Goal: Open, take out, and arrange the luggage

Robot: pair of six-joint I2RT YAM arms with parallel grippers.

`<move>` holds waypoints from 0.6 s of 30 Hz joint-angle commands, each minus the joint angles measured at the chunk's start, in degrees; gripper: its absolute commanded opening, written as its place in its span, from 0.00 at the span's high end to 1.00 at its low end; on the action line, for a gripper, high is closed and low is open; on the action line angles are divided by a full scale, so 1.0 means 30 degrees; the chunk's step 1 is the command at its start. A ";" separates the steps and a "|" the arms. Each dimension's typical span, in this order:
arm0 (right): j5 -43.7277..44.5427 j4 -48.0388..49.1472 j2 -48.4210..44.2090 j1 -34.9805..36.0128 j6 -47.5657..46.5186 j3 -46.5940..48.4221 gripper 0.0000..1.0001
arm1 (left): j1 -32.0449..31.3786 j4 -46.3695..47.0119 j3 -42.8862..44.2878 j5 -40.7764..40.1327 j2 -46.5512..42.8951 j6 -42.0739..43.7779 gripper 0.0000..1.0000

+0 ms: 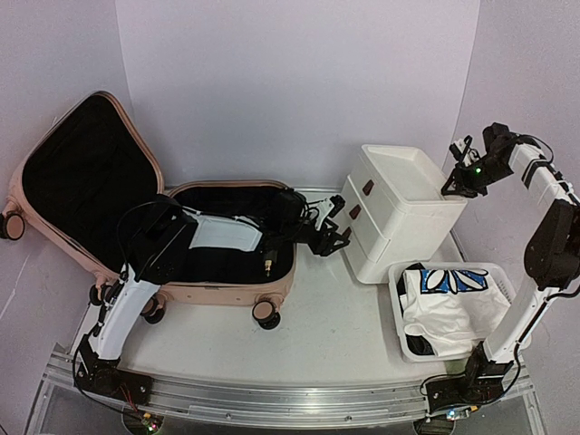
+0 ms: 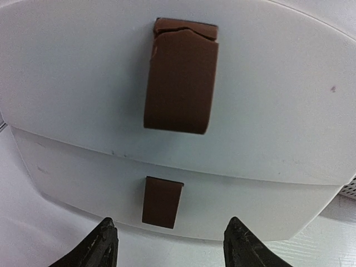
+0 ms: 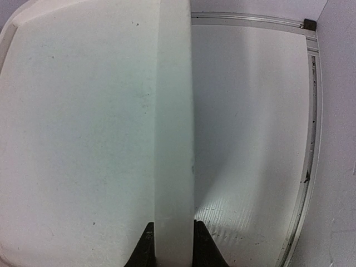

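One pink luggage [image 1: 227, 292] lies open on the left of the bench [image 1: 335, 335]. Its lid leans against the left wall with black lining showing, and four caster wheels [image 1: 265, 313] can be counted. The left gripper [image 1: 337, 237] reaches past it, fingers apart and holding nothing, and faces two of the three brown handles [image 2: 179, 83] of the one white drawer unit [image 1: 408, 217]. The right gripper [image 3: 172, 228] is clamped on that unit's top rim. Furthest right, one white basket [image 1: 504, 279] holds one white-and-blue cloth [image 1: 449, 294].
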 commanded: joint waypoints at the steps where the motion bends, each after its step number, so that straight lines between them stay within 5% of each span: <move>1: -0.3765 0.0113 0.0025 0.0074 0.1101 0.1015 1.00 | -0.0088 -0.2365 0.1893 0.0284 0.0264 -0.0564 0.36; 13: -0.5233 0.0126 -0.0263 0.0100 0.1507 0.0865 1.00 | -0.0089 -0.7139 0.7461 0.1941 0.2855 -0.0603 0.38; 18: -0.5779 0.0216 -0.0413 0.0115 0.1845 0.0856 1.00 | -0.0103 -0.7124 0.7889 0.1830 0.2997 -0.0305 0.59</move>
